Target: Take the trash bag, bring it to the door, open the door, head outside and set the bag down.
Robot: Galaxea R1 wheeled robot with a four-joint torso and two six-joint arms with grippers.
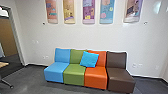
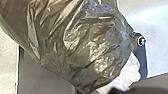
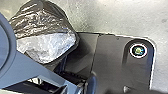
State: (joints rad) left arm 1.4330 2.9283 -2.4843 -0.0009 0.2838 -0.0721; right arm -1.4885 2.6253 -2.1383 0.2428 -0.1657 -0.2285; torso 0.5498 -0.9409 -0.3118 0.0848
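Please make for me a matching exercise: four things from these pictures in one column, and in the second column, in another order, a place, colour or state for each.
1. Cushion
2. Brown seat
3. Colourful panels
4. Trash bag

A. Dark, shiny and wrinkled
B. At the row's end, beside the orange seat
C. Bright blue, against backrests
D. High on the wall

Pairs: 1-C, 2-B, 3-D, 4-A

**Four Colours on a Grey Floor (image 1: 32, 80)**

Side by side stand a blue seat (image 1: 56, 72), a green seat (image 1: 73, 75), an orange seat (image 1: 95, 78) and a brown seat (image 1: 120, 81). A bright blue cushion (image 1: 89, 59) rests tilted where green and orange meet. A dark leg (image 1: 6, 83) stands at the head view's left edge.
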